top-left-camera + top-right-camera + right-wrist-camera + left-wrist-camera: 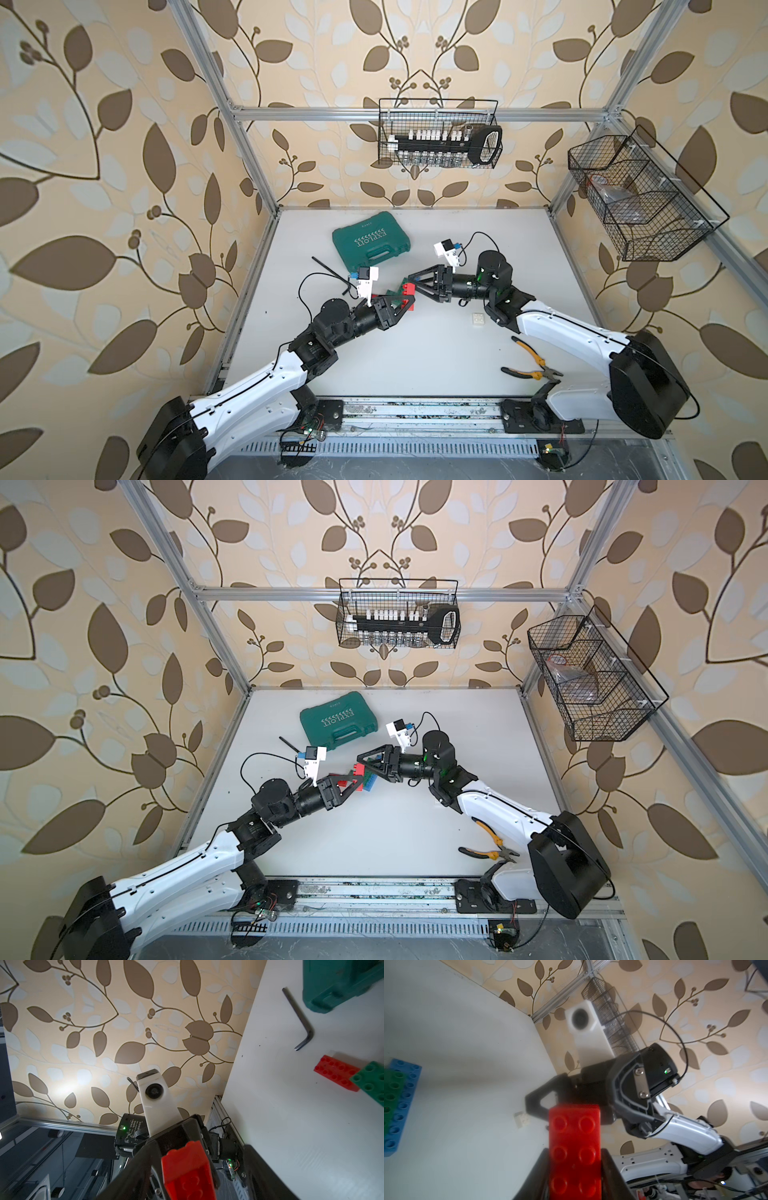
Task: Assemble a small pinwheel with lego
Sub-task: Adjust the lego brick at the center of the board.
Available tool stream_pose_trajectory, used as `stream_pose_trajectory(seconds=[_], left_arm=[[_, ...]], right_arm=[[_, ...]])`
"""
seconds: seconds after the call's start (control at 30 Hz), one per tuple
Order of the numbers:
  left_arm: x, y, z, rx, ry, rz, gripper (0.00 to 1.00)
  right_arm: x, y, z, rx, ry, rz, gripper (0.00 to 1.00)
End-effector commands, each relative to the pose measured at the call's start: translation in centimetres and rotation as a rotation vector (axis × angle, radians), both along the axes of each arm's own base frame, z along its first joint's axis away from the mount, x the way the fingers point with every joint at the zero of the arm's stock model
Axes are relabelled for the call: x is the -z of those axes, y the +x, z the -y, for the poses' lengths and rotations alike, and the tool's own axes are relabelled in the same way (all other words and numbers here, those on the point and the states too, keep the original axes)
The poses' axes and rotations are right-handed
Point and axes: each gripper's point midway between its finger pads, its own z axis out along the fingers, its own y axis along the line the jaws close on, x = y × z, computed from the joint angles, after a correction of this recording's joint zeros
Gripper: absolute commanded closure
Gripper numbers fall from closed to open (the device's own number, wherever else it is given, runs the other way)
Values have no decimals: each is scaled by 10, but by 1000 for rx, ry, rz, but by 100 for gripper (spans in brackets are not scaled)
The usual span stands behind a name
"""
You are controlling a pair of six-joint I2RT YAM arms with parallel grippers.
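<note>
Lego brick, red (575,1130), is above the middle of the table (415,365), between two grippers. Left gripper (575,1169): fingers (610,1172) pressed against both long sides of one end of the brick, gripping it. Right gripper (412,284): fingers spread wider than the brick's other end, with a clear gap beside it in the right wrist view; no grip. The grippers meet nose to nose, the left reaching in from 8 o'clock, the right from 3 o'clock (12 o'clock = back wall in the top views). Beneath them on the table lies the part-built pinwheel (370,782): a green brick (392,1088) across a blue brick (404,1105), and a green end overlapping a second red brick (334,1072). White square brick (478,319): alone on the table at 3 o'clock from the pinwheel, apart from it. Teal case (370,243) at 11 o'clock; bent hex key (297,1009) at 10 o'clock, near the case; pliers (530,374) at 5 o'clock.
</note>
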Motion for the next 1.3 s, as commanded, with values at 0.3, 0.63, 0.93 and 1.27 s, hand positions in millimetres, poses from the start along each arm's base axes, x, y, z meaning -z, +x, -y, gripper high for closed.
stream_pose_trajectory(seconds=[0.3,0.63,0.93,1.27], left_arm=[[152,-33,-37,16,1081,-170,90],[229,-44,-15,91,1351,-186,86],[242,-56,-9,109,1280,-260,42],[232,-64,-11,66,1158,-161,43]], right_arm=[[70,5,98,127,-574,91,28],[98,-4,95,94,-552,38,29],[96,-6,95,86,-550,52,29],[96,-7,93,82,-533,45,29]])
